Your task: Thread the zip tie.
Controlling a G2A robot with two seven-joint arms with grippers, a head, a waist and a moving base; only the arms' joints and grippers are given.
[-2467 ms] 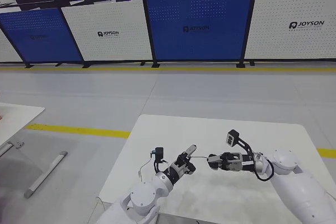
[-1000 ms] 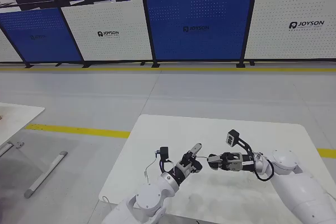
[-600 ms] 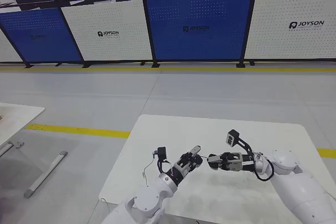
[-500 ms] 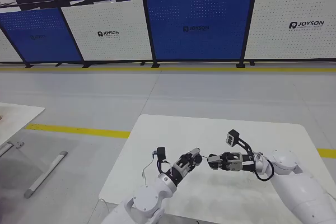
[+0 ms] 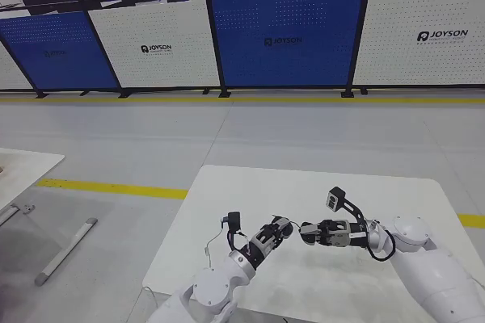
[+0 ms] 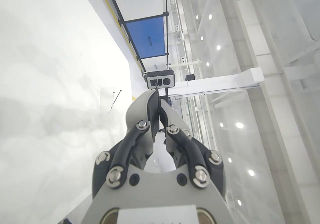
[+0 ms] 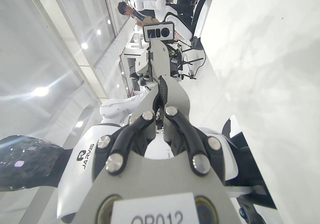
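Aligning the zip tie [image 6: 156,88] ends squarely matters; left gripper [image 5: 284,227] and right gripper [image 5: 305,232], tip to tip, both pinch it.

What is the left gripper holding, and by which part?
The left gripper pinches a thin black zip tie near its middle; a length sticks out on both sides of the fingers.

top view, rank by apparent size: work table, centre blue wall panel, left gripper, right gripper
1. work table
2. centre blue wall panel, which stands far back, so its apparent size understates it
3. left gripper and right gripper: look alike, not ranked
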